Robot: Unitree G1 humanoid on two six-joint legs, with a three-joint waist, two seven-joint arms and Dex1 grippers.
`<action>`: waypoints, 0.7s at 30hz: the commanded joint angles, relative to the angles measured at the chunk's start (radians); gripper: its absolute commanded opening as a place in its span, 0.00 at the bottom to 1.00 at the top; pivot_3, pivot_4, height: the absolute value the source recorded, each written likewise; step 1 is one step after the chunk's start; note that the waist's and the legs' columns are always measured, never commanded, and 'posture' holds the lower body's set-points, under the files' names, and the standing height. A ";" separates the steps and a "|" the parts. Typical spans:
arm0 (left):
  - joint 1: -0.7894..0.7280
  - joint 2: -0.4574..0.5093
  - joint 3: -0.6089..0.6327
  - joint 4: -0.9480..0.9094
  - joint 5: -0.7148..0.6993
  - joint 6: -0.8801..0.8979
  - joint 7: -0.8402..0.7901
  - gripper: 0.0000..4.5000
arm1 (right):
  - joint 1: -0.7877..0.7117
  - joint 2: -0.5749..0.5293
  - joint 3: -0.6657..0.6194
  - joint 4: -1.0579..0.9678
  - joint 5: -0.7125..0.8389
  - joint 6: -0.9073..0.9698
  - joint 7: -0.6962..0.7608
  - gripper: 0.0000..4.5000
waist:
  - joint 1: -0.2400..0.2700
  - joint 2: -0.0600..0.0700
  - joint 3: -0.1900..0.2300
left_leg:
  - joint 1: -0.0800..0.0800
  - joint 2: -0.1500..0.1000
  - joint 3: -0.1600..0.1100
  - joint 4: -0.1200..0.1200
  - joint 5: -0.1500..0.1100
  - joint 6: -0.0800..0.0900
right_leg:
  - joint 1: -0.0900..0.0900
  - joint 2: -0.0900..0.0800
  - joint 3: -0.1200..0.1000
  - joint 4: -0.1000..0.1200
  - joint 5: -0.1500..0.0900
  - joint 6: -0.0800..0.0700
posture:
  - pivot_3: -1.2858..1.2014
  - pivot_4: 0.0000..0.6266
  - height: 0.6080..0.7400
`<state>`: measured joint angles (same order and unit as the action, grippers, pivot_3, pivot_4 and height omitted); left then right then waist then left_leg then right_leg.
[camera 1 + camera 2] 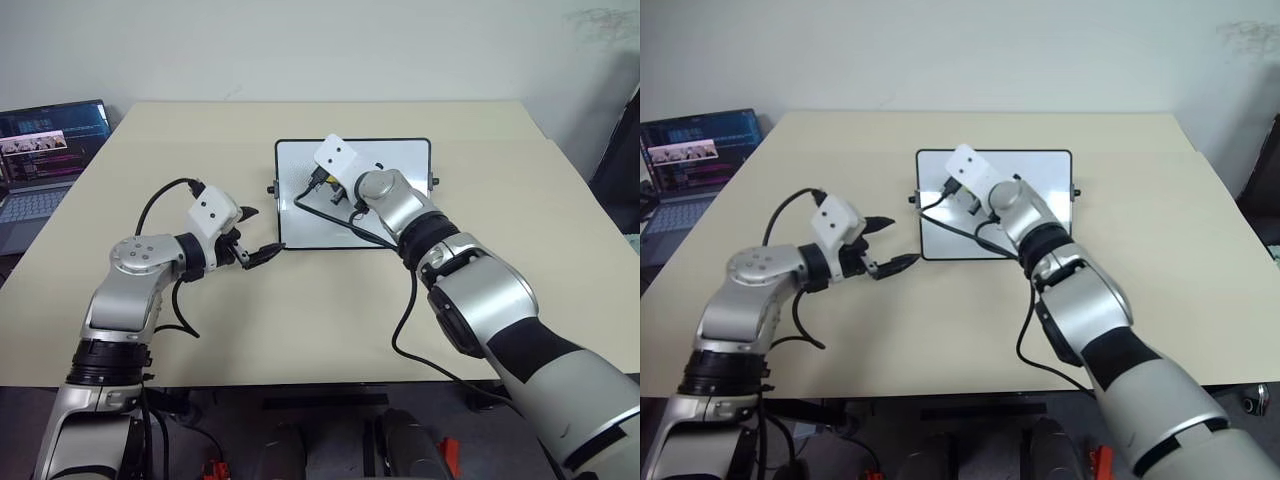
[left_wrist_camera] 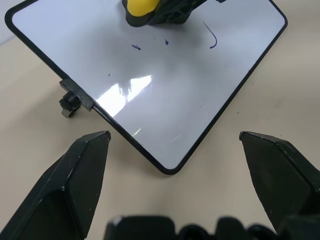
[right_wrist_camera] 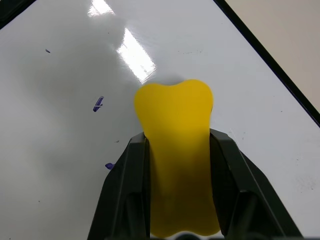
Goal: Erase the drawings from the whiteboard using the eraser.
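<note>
Your left end effector (image 2: 175, 145) hangs released, fingers spread, just off the whiteboard's (image 1: 400, 160) near corner on the surface (image 1: 300, 310). Your right end effector (image 3: 175, 145) grasps the yellow eraser (image 3: 175, 145), pressed on the board. Small blue drawings (image 2: 212, 37) sit beside it: flecks and a hook-shaped curve.

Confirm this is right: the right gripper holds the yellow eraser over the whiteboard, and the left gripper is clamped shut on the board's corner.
Not quite. The right gripper does hold the eraser over the whiteboard, but the left gripper is open, its fingers spread apart short of the corner, touching nothing. The left wrist view shows it.
</note>
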<state>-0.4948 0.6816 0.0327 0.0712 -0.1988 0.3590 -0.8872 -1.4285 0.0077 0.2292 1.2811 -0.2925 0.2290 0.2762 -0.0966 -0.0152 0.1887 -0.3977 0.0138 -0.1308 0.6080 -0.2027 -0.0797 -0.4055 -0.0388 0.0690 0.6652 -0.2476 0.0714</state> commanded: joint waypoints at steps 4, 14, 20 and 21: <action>-0.025 0.008 0.006 -0.012 -0.006 -0.020 -0.007 1.00 | 0.011 0.031 0.054 0.001 -0.045 0.013 0.045 0.27 | -0.002 0.000 0.000 | 0.000 0.000 0.000 0.000 0.000 0.000 | 0.000 0.000 0.000 0.000 0.000 0.000 | 0.52 0.24 1.00; -0.011 0.010 0.010 -0.031 -0.009 -0.010 0.001 1.00 | 0.043 0.094 0.117 -0.020 -0.081 0.011 0.091 0.27 | -0.018 0.000 0.000 | 0.001 0.000 0.000 0.000 0.000 0.000 | 0.000 0.001 0.001 0.000 0.000 0.000 | 0.52 0.24 1.00; -0.008 0.009 0.008 -0.036 -0.008 -0.006 0.005 1.00 | 0.028 0.043 0.091 -0.008 -0.076 0.021 0.067 0.27 | -0.017 0.000 0.000 | 0.001 0.000 0.000 0.000 0.000 0.000 | 0.000 0.001 0.001 0.000 0.000 0.000 | 0.52 0.24 1.00; -0.009 0.009 0.008 -0.036 -0.008 -0.006 0.006 1.00 | 0.025 0.034 0.087 -0.007 -0.074 0.023 0.062 0.27 | -0.017 0.000 0.000 | 0.001 0.000 0.000 0.000 0.000 0.000 | 0.000 0.001 0.001 0.000 0.000 0.000 | 0.52 0.24 1.00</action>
<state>-0.5019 0.6813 0.0280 0.0722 -0.1987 0.3623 -0.8848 -1.3988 0.0822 0.3336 1.2593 -0.3651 0.2248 0.3565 -0.1134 -0.0151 0.1887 -0.3966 0.0141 -0.1310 0.6077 -0.2027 -0.0798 -0.4055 -0.0380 0.0694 0.6657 -0.2478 0.0716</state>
